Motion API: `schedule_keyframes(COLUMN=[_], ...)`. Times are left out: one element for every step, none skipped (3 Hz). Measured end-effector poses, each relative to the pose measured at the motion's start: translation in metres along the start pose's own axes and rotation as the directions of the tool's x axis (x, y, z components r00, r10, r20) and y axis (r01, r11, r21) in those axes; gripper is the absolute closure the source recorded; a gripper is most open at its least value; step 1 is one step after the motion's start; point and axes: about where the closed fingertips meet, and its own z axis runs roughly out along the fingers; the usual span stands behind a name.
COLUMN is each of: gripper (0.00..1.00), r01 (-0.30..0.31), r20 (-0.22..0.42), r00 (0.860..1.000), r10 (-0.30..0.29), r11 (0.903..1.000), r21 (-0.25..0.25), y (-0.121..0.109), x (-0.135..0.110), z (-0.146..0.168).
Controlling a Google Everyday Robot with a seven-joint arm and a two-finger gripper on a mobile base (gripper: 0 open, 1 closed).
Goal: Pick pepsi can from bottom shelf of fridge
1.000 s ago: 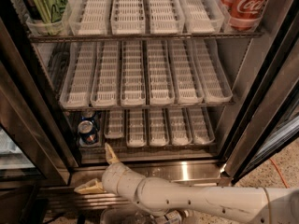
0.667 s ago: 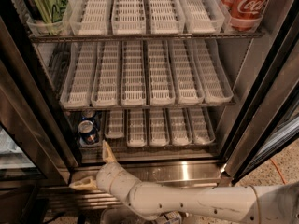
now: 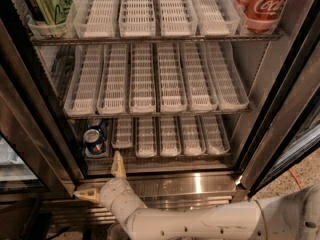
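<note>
Pincer (image 3: 97,176) spread wide, empty, just below the bottom shelf (image 3: 165,156). Pepsi can (image 3: 94,140) shadowed, upper part hard to read.

Glossy pepsi can (image 3: 94,140), shiny steel-based fridge (image 3: 200,184), matt end effector (image 3: 101,180) before its base.

The white, smooth-shelled robot arm (image 3: 200,221) reaches in from the lower right corner and lies almost level along the bottom edge of the view, pointing left. At its far end the rounded white wrist (image 3: 117,196) turns upward. The two-finger hand (image 3: 96,175) sits low in the view, left of centre. Its tan, flat fingers (image 3: 118,165) are spread wide apart, almost at a right angle to each other. One points straight up. The other points left, about level, with its tip nearest the left edge.
</note>
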Motion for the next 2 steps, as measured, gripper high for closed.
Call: schedule_keyframes(gripper=[0.00,0.00], r01=[0.001,0.001], r20=[-0.012,-0.012], r00=[1.000,1.000], r10=[0.000,0.000], r11=[0.9970,0.9970], r21=[0.078,0.078], y=[-0.0210,-0.0210], x=[0.0028,0.0028], z=[-0.0003,-0.0003])
